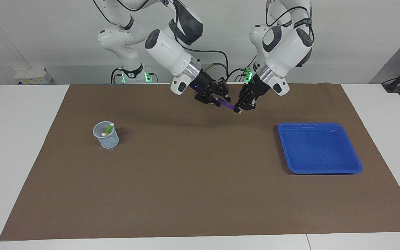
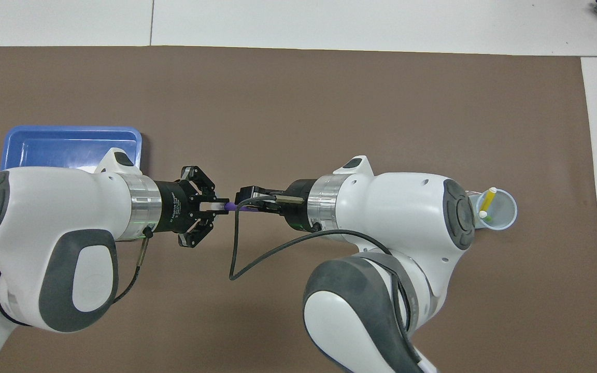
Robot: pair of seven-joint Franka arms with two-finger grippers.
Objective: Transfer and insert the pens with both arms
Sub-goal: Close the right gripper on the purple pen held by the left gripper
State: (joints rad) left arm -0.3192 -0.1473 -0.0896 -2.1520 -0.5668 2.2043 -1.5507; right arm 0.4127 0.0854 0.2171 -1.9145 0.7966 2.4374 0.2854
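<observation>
Both arms meet in the air over the brown mat point(image 1: 200, 180) on the worktop point(image 1: 19, 146), above its middle on the robots' side. The purple pen point(image 1: 227, 103) hangs slanted between them, clear of the mat.

The left tool point(image 1: 240, 108) is clamped together on the lower end of the purple pen; a pale tip shows just past its fingertips. In the overhead view this tool point(image 2: 214, 206) shows its outer links splayed to the sides, with the pale pen end between the fingertips.

The right tool point(image 1: 218, 100) sits at the upper end of the same pen. Its fingers flank the pen closely, but whether they press on it cannot be told in the facing view. In the overhead view the right tool point(image 2: 244, 203) is largely covered by its own black cable and housing, so the fingertips are hidden there too; only a short purple stretch of the pen point(image 2: 232, 206) shows between the two tools.

The pale cup point(image 1: 106, 134) stands on the mat toward the right arm's end. The yellow pen point(image 2: 488, 199) and the green pen point(image 1: 108, 130) lean inside it; their lower ends are hidden by the cup wall. In the overhead view the right arm's wrist overlaps part of the cup rim.

The blue tray point(image 1: 319, 147) lies on the mat toward the left arm's end. In the overhead view the left arm covers its nearer part.
</observation>
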